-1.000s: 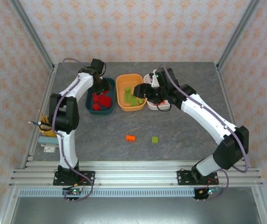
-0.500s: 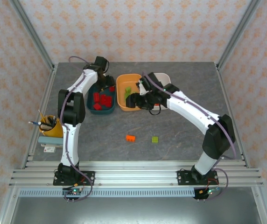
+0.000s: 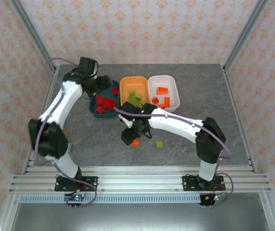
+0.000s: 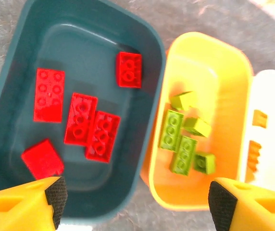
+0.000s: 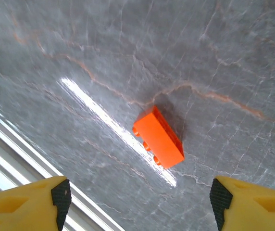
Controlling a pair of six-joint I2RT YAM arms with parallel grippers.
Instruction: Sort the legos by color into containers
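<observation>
The right fingers [image 5: 29,204] hang wide open over the orange lego [image 5: 159,139], which looks hard and light; pinch its flat sides.

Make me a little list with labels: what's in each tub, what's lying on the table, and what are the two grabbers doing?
teal tub: five red bricks
orange tub: lime green bricks
white tub: orange bricks
table: one loose orange brick, one loose green brick
left gripper: open, empty, over the teal tub
right gripper: open, above the loose orange brick
</observation>
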